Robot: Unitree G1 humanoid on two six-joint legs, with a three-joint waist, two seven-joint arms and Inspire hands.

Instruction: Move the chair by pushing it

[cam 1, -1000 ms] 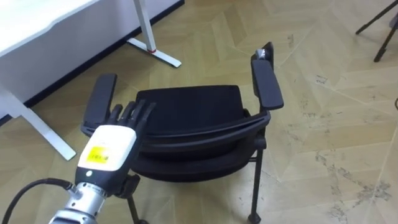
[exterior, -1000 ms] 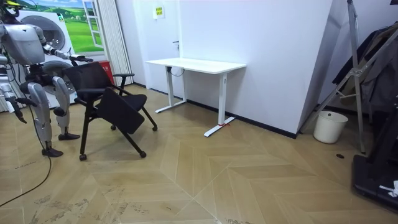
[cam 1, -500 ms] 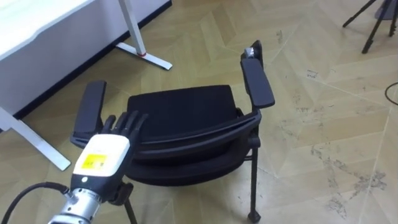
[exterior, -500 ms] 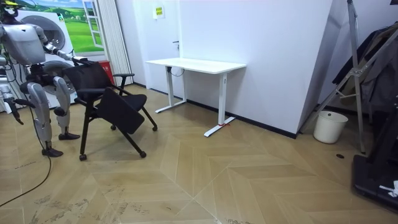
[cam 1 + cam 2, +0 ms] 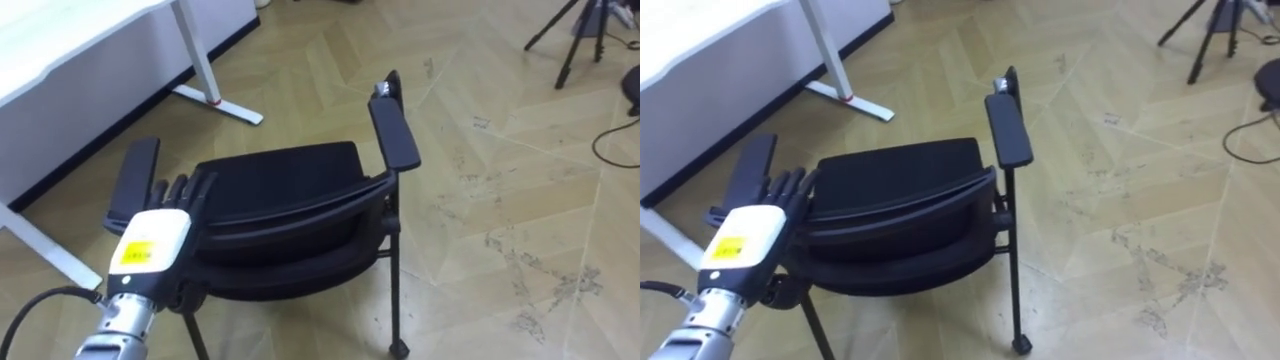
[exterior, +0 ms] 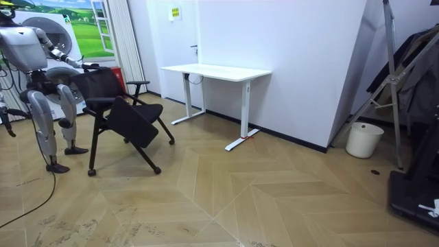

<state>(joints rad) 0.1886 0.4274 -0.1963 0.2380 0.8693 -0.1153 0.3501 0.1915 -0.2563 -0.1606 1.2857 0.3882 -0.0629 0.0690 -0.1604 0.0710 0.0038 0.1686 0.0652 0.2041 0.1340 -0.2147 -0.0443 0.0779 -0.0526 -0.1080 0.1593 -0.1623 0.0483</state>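
— Pushing begun? At the left stands the white desk [image 5: 60, 40]; the left robot hand [image 5: 150, 248], fingers straight and unclasped, lies against the black fabric office chair [image 5: 290, 178] at its backrest.
— Contact made; it stands near the desk, apart; most of the shove remains, I'd judge.

No print clear enough to read. On the back of the left hand [image 5: 165, 222], a yellow label [image 5: 137, 252] with dark marks, too blurred to make out. High on the white wall [image 6: 302, 55], a small yellow sign [image 6: 175, 12], too small to read.

Bare parquet floor [image 5: 500, 150] right of chair [image 5: 280, 185]; white desk [image 5: 50, 40] ahead-left.
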